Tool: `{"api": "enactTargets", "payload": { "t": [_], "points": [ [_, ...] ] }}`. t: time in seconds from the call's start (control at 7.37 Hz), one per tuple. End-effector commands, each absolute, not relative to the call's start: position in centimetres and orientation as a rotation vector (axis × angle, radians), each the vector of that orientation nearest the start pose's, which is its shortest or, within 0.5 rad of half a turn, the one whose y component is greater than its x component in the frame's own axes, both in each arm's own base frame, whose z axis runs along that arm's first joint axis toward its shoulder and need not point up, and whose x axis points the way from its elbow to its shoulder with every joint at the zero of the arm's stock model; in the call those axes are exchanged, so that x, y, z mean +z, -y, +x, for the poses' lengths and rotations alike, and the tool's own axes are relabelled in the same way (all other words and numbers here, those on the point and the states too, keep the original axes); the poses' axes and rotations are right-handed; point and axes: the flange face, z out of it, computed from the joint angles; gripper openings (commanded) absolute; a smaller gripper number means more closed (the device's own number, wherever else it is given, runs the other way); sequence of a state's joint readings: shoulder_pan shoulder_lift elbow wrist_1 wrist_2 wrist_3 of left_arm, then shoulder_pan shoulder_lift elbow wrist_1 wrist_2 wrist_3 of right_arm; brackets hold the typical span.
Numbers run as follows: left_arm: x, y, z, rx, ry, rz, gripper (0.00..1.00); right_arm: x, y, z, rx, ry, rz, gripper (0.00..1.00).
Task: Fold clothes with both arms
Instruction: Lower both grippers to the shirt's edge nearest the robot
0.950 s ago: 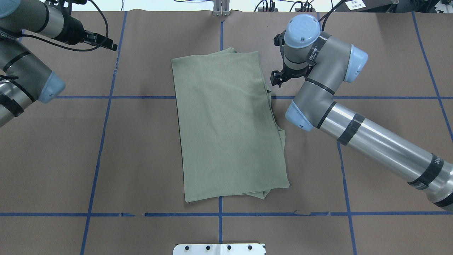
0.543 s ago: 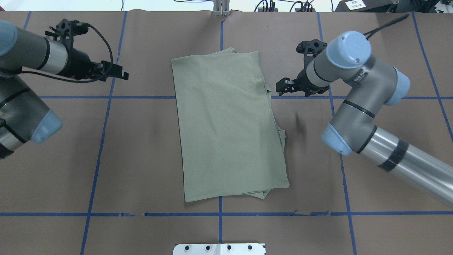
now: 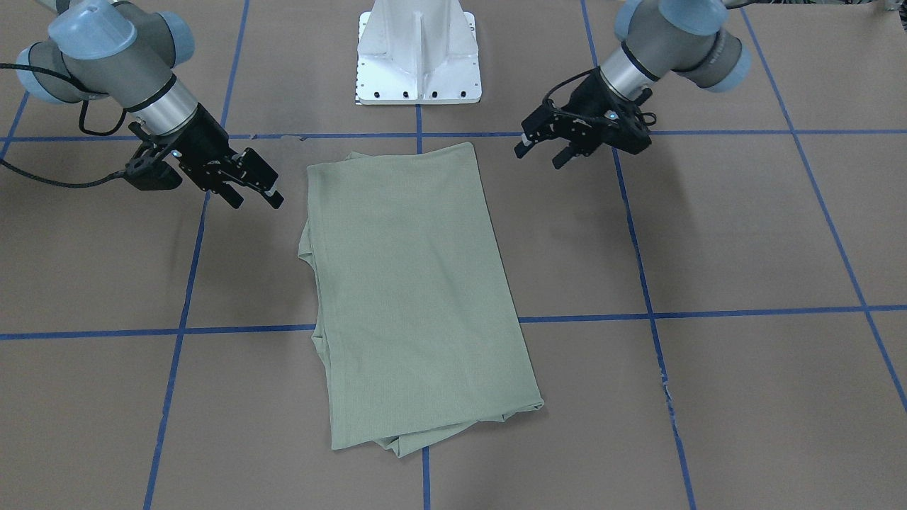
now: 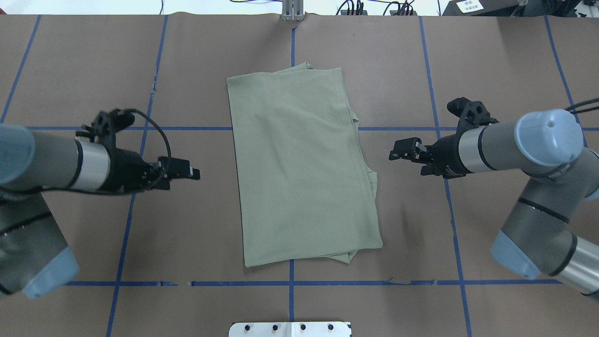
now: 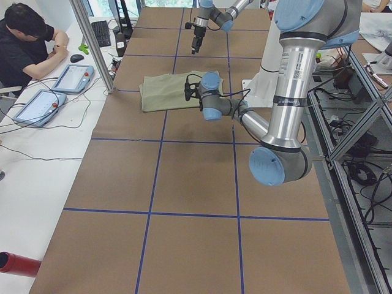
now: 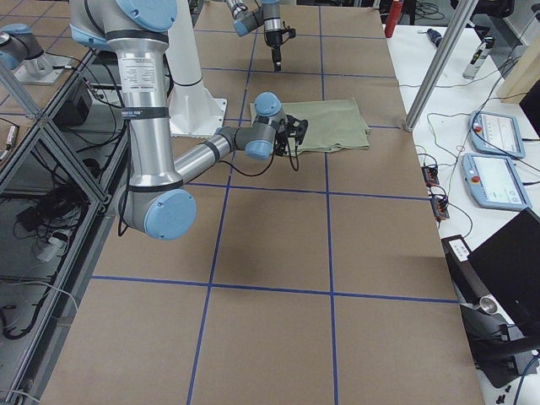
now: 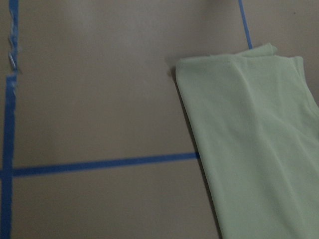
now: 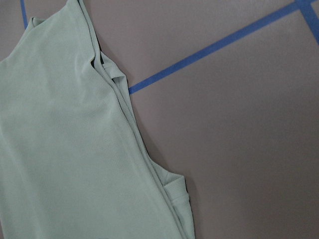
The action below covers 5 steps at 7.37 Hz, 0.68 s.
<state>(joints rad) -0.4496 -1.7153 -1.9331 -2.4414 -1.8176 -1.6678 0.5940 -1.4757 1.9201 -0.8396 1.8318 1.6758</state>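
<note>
1. The shirt (image 4: 302, 164) lies flat in the middle of the worktop (image 4: 491, 61), folded into a long pale-green rectangle. Its long sides run away from the robot.
2. Its near short edge stops just short of a blue tape line (image 4: 421, 282) that crosses the worktop. Another cross line passes under the cloth further out.
3. Along the long edge on the robot's right the folded layers do not line up. Narrow strips of the lower layers peek out there and at the near right corner, and the right wrist view shows them stacked.
4. The left gripper (image 3: 538, 156) hovers over bare worktop beside the shirt's left long edge, near the cloth but clear of it. Its jaws stand apart and hold nothing.
5. The right gripper (image 3: 256, 203) hovers beside the opposite long edge, also clear of the cloth. Its jaws are apart too — and empty.
6. Both grippers point inward towards the shirt, one on each side of it.
7. The left wrist view takes in two corners of the shirt and brown paper crossed by tape.
8. The white base pedestal (image 3: 418, 53) stands at the robot's edge of the worktop, in line with the shirt.
9. A person (image 5: 24, 43) sits at a side desk beyond the worktop — seen only from the left end.
</note>
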Motion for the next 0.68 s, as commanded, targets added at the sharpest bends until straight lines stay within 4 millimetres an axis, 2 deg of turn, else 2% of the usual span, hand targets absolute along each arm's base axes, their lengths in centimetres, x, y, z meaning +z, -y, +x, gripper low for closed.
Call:
{"api": "enactTargets", "payload": {
  "t": [0.0,0.27,0.41,0.54],
  "points": [
    [30.2,26.4,46.7,-0.419,-1.405,-0.041,1.0,36.1,34.4,-40.7,0.527,1.198,0.111,1.0],
    [25.9,24.4,51.7,-0.467,-1.317,-0.067,1.0,36.1,34.3,-40.7,0.529,1.197,0.114,1.0],
    [25.5,23.8,52.5,-0.475,-1.309,-0.052,0.97,36.0,34.3,-40.7,0.528,1.199,0.113,1.0],
    [26.0,24.2,52.8,-0.496,-1.299,-0.025,0.92,36.0,34.3,-40.7,0.527,1.2,0.113,1.0]
  ]
}}
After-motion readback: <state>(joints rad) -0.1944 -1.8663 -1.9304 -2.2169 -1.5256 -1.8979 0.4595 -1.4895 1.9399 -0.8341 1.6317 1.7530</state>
